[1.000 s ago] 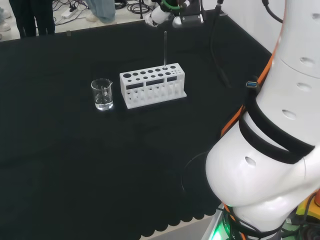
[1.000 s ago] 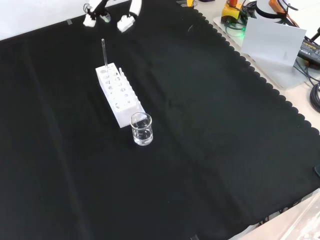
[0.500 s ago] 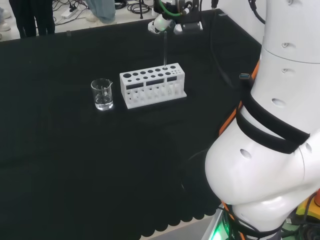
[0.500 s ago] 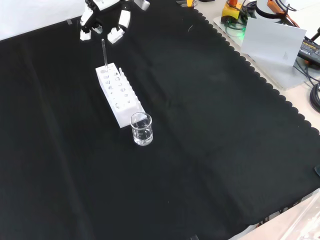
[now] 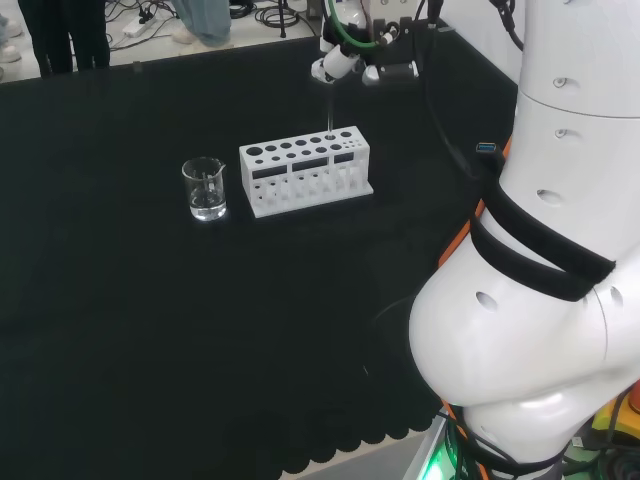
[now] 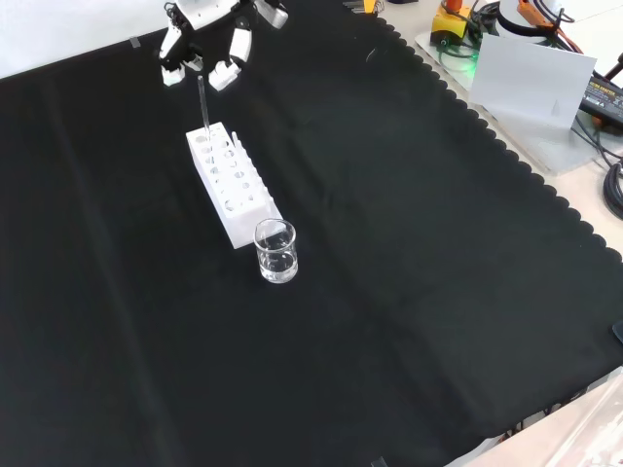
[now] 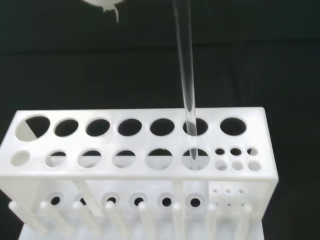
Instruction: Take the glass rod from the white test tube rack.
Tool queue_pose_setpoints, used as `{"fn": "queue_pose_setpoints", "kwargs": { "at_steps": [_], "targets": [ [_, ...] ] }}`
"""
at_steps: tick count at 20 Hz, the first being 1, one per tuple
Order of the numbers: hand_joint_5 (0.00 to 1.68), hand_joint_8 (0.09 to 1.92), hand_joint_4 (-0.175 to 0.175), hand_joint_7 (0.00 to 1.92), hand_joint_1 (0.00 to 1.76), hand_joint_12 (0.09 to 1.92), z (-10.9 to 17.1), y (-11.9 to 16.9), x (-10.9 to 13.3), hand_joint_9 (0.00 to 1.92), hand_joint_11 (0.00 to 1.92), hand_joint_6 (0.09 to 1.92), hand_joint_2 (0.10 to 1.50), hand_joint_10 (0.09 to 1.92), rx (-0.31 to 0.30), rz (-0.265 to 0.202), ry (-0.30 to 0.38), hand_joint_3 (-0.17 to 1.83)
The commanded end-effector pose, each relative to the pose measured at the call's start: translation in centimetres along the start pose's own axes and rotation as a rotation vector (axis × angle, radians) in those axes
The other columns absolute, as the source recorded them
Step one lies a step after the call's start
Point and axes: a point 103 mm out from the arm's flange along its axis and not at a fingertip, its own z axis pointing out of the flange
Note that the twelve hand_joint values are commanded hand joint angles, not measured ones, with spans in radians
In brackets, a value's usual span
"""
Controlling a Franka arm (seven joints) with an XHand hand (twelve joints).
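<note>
The hand hovers with spread fingers around the top of the glass rod, upright in the rack.

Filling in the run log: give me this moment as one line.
phase: reach | hand: open, around rod top | glass rod: upright in white test tube rack | beaker: beside rack

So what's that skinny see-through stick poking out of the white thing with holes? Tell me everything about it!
That is the glass rod. It is thin, straight and clear, so the black cloth shows through it. It stands nearly upright in one of the round holes of the white test tube rack, in the back row, second hole from the end that has the tiny holes. Most of it sticks up above the rack. The hand is around its top end with its fingers apart; I cannot tell whether they touch it.
</note>
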Motion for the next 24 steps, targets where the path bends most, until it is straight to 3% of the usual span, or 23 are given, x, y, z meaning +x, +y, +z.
{"fn": "queue_pose_setpoints", "kwargs": {
  "at_steps": [1, 9, 18, 24],
  "targets": [
    [0.39, 0.92, -0.175, 0.80, 0.83, 1.05, 0.6, 0.0, -0.4, 1.18, 1.24, 0.80, 0.76, 0.82, -0.006, -0.002, -0.002, 0.62],
    [0.42, 0.93, -0.175, 0.86, 0.86, 0.95, 1.6, 0.7, 0.0, 1.44, 1.55, 0.86, 0.76, 0.78, -0.001, -0.016, -0.018, 0.62],
    [0.56, 0.93, -0.175, 0.91, 0.89, 0.90, 2.3, 1.0, -0.2, 1.54, 1.67, 0.93, 0.75, 0.76, -0.002, -0.014, -0.015, 0.62],
    [0.68, 0.94, -0.175, 1.01, 0.94, 0.69, 3.2, 1.1, -1.1, 1.72, 1.81, 0.94, 0.76, 0.54, -0.014, -0.010, 0.006, 0.60]
  ]
}}
